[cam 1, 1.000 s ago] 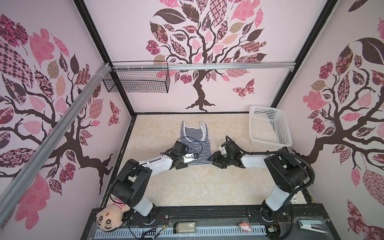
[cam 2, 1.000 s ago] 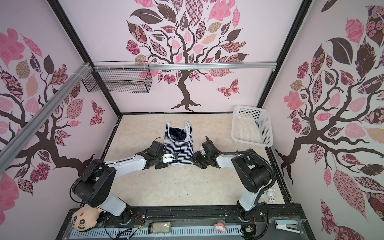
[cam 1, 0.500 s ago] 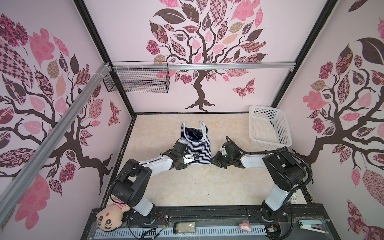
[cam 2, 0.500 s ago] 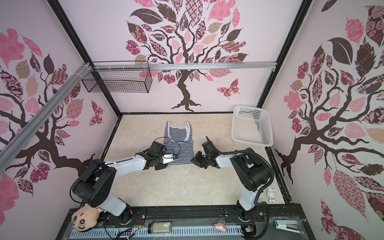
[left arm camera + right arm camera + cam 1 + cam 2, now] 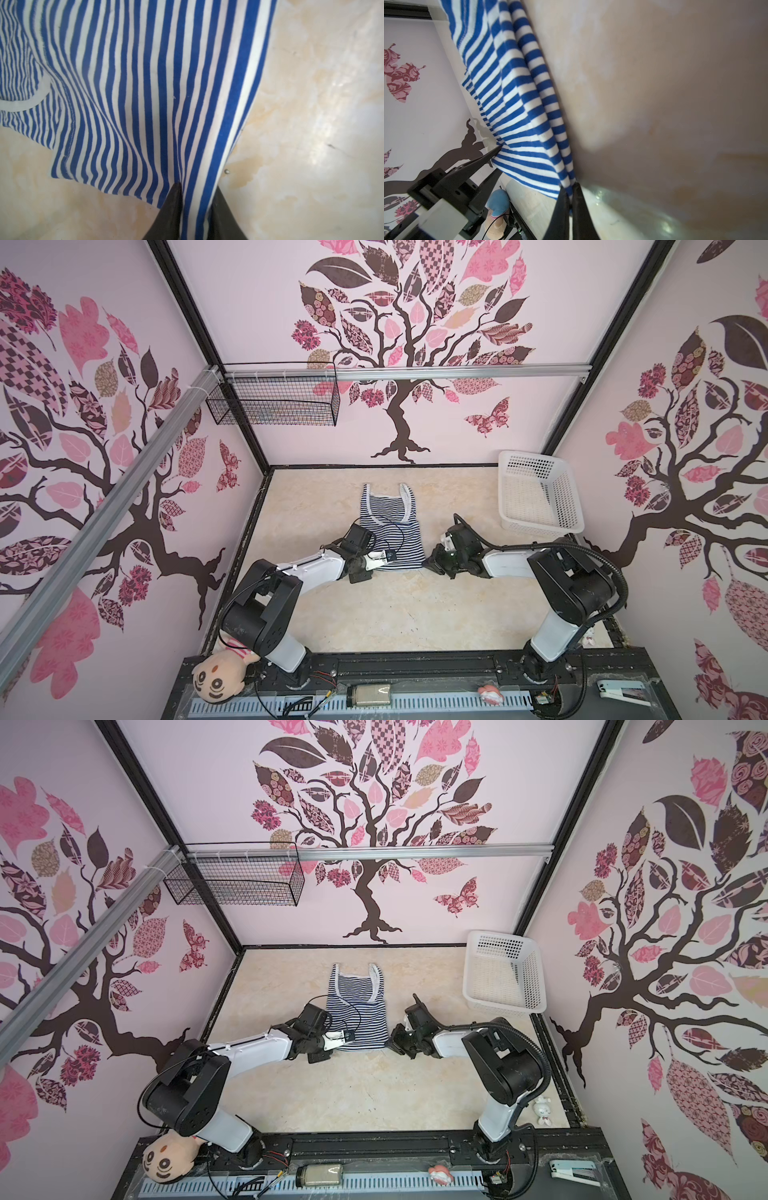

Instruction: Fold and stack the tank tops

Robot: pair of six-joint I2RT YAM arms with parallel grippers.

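Note:
A navy-and-white striped tank top point(image 5: 390, 526) point(image 5: 359, 1011) lies flat mid-table, straps toward the back wall. Its cloth lies in layers point(image 5: 128, 87); I cannot tell whether it is one top or more. My left gripper point(image 5: 368, 569) point(image 5: 197, 187) is low at the hem's left corner, shut on a strip of striped cloth that runs between its fingers. At the hem's right corner my right gripper point(image 5: 427, 563) point(image 5: 571, 185) is pinched shut on the cloth's folded edge point(image 5: 562, 166). Both corners look slightly raised off the table.
A white plastic basket point(image 5: 575, 506) stands at the back right. On the back left wall hangs a black wire basket point(image 5: 272, 400). A plush doll point(image 5: 216, 676) lies by the left arm's base. Small items sit along the front rail point(image 5: 369, 695).
Both grippers have closed on the tank top's hem corners. The right gripper has edged a little right at the corner; the arms have otherwise hardly moved.

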